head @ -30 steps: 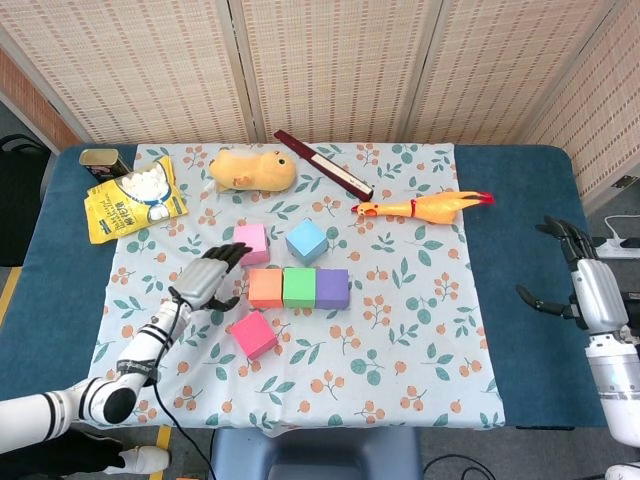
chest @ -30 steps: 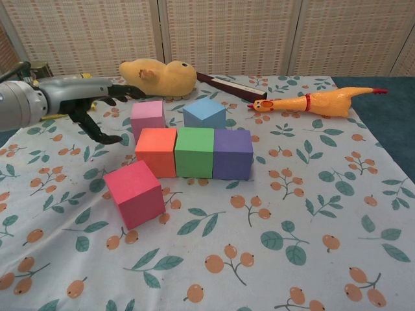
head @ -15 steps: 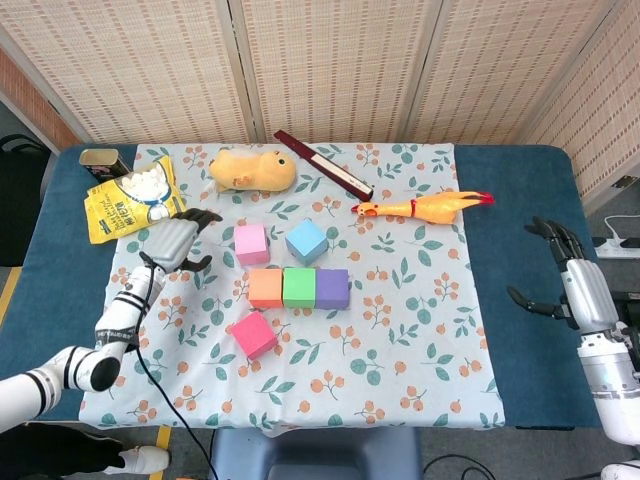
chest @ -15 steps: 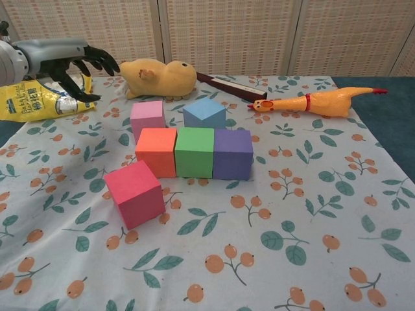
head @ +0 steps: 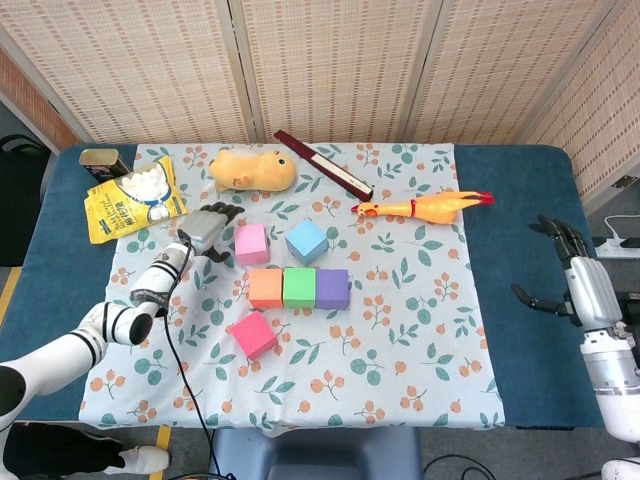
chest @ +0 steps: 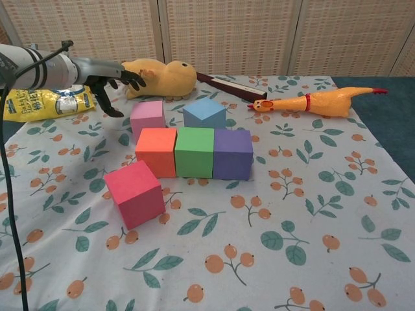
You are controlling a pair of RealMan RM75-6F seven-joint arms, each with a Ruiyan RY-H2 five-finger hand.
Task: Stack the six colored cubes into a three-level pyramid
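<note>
Now, view by view.
Head view: orange block (head: 265,288), green block (head: 299,287) and purple block (head: 332,288) touch in a row, apparently the pyramid's base; left robot hand (head: 209,229), empty with fingers spread, sits at nine o'clock of the light pink block (head: 250,243), likely to take it. Right robot hand (head: 568,262) idles open off the cloth.
Chest view: blue block (chest: 204,112) waits behind the row; hot pink block (chest: 135,194) lies at seven o'clock on the worktop (chest: 311,214).

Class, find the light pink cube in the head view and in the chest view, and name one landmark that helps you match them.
Head view: light pink cube, left of centre, behind the orange cube.
Chest view: light pink cube, upper left, behind the orange cube.
Shared landmark: blue cube to its right.
</note>
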